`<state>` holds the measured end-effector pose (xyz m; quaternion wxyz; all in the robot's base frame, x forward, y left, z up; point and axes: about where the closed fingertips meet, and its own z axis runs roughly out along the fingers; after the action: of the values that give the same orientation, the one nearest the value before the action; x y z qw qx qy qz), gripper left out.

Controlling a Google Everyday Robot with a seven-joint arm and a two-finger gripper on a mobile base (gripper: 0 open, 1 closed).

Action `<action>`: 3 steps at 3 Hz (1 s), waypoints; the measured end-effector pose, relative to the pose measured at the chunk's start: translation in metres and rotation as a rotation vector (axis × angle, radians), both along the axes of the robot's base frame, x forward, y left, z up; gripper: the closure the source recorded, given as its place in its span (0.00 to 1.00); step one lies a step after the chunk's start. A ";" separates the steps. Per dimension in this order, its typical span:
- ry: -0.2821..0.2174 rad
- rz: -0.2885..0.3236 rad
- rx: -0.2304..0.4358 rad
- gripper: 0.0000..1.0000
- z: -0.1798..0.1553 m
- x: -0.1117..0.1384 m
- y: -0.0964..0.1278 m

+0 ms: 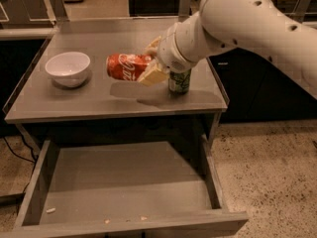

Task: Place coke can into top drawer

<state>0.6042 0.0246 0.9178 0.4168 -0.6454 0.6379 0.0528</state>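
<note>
The coke can [126,66] is red with white script and lies on its side in the air above the grey table top [99,103]. My gripper [151,64] is shut on its right end, with one cream finger [154,76] below the can and one above. The can's shadow falls on the table beneath it. The top drawer [124,185] stands pulled out below the table, wide, grey and shallow, holding only a few crumbs near its front panel.
A white bowl [68,68] sits on the left of the table. A green can [179,81] with a silver top stands upright just behind my wrist. My white arm [247,19] reaches in from the upper right. Speckled floor lies to the right.
</note>
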 end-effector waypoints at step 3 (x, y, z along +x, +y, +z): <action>0.003 -0.033 0.021 1.00 -0.011 -0.059 -0.031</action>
<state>0.5452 -0.0068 0.9067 0.4234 -0.6304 0.6484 0.0538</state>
